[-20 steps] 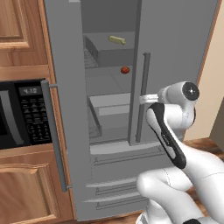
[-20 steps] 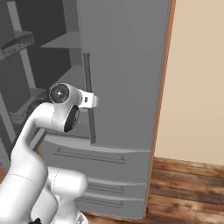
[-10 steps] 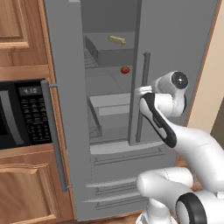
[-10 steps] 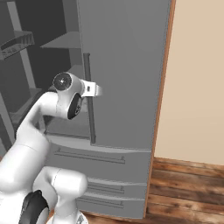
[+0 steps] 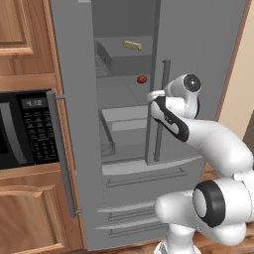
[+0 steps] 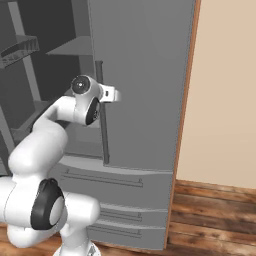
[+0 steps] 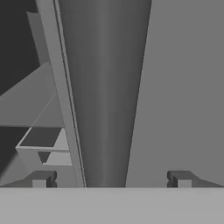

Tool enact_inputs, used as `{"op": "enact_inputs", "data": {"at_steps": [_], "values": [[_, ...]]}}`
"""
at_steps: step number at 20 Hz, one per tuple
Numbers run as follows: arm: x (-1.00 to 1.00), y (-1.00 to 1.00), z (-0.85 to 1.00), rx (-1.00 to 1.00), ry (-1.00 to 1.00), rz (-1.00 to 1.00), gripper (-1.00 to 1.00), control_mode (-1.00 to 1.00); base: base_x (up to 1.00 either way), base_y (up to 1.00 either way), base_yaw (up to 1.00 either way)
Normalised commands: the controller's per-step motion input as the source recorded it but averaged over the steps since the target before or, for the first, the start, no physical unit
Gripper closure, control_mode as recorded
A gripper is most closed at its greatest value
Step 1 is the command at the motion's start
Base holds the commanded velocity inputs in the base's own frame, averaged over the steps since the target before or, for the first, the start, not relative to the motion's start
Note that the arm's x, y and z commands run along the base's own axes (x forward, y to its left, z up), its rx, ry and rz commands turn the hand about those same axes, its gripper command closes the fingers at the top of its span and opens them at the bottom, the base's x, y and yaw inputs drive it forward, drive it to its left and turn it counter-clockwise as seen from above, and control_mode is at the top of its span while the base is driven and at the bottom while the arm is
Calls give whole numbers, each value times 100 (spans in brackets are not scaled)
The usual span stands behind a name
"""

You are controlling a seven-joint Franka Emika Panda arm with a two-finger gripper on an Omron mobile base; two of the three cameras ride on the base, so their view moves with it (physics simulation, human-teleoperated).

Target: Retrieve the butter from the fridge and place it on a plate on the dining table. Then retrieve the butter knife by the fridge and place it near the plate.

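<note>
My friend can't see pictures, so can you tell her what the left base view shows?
A white robot arm reaches toward a grey fridge whose left door hangs open. On an upper shelf lies the butter, with a small red item below it. A black microwave sits left.

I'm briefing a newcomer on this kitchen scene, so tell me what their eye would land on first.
The tall grey fridge stands with its left door swung open, shelves bared, the pale-yellow butter on the top shelf and a small round red item on the shelf below. The white arm reaches in at mid height, its pincer open around the right door's long vertical handle. A black microwave sits left of the fridge.
</note>
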Motion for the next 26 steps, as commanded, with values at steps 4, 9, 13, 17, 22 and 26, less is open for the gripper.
{"op": "enact_inputs", "data": {"at_steps": [4, 9, 13, 17, 22, 26], "values": [[60, 0, 0, 0, 4, 0, -100, -100, 0, 0, 0], [59, 0, -1, 0, 1, 0, -100, -100, 0, 0, 0], [21, 0, 0, 0, 1, 0, -100, -100, 0, 0, 0], [1, 0, 0, 0, 0, 0, -100, -100, 0, 0, 0], [1, 0, 0, 0, 0, 0, 100, -100, 0, 0, 0], [0, 0, 0, 0, 1, 0, 100, -100, 0, 0, 0]]}}
